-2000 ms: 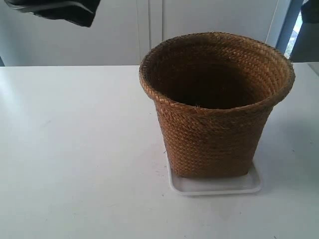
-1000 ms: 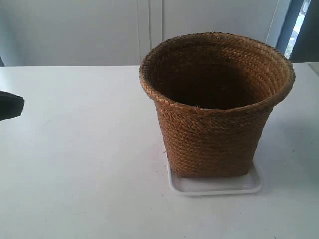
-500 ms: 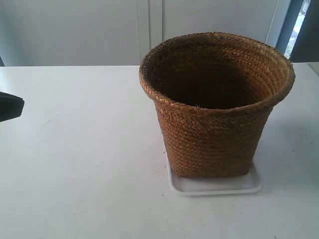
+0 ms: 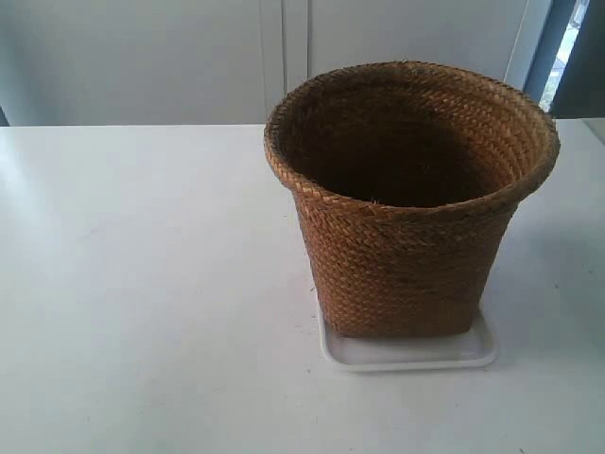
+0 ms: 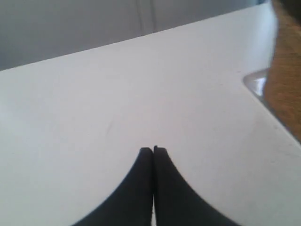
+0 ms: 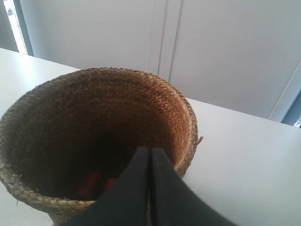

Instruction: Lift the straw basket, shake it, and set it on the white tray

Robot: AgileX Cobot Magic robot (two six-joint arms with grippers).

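The straw basket (image 4: 408,251) stands upright on the white tray (image 4: 477,352), whose rim shows around its base. No arm appears in the exterior view. My left gripper (image 5: 153,150) is shut and empty, well above the bare table, with the straw basket (image 5: 288,70) and a corner of the white tray (image 5: 256,84) off to one side. My right gripper (image 6: 150,149) is shut, holds nothing, and hangs apart from the basket (image 6: 175,109), looking down into it. Red objects (image 6: 90,183) lie in its dark bottom.
The white table (image 4: 142,284) stretches wide beside the basket. A pale wall with panel seams (image 4: 284,57) runs behind the table's far edge. A dark window frame (image 4: 544,47) stands at the back.
The dark arm part at the exterior view's left edge has moved out of sight. The basket and tray have not moved.
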